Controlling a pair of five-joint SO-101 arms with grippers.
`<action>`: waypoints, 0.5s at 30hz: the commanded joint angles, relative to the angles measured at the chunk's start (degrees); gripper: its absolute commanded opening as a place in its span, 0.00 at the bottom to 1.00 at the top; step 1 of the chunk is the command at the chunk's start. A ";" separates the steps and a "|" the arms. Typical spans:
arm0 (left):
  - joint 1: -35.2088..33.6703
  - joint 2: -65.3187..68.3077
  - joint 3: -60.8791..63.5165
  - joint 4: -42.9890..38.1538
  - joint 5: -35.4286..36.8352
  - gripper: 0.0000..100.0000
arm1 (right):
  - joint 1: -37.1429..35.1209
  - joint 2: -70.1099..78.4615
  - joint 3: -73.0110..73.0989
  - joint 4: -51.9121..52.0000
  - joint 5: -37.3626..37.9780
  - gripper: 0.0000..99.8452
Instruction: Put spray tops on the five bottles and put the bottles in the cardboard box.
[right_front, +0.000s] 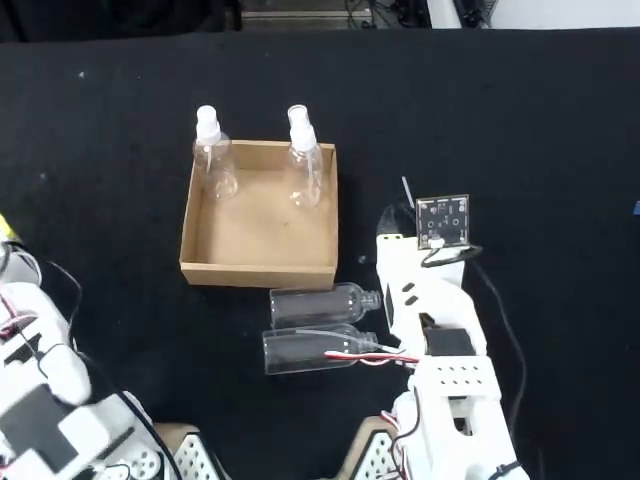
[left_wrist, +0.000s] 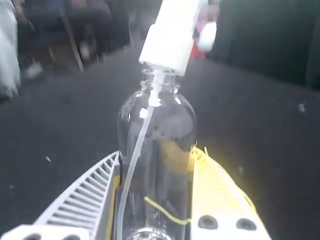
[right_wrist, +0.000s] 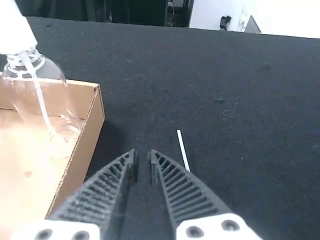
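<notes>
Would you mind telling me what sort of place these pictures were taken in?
Probably a robotics lab or workshop bench: a table draped in black cloth, the white right arm with exposed wiring, and cables and equipment along the table's far edge.

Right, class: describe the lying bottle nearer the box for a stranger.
Find the cardboard box in the middle of the black table. Just outside its arm-side wall two clear, topless bottles lie side by side. Yours is the bottle nearer the box; the other bottle lies farther out.
</notes>
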 joint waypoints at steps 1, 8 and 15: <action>-0.48 5.80 0.57 -15.38 0.44 0.04 | 0.26 0.31 -3.56 -1.49 0.62 0.03; -1.71 25.67 0.13 -41.85 0.53 0.04 | 0.26 0.31 -3.56 -1.49 0.62 0.03; -2.95 42.64 -3.74 -53.10 0.53 0.04 | 0.26 0.31 -3.56 -1.49 0.62 0.03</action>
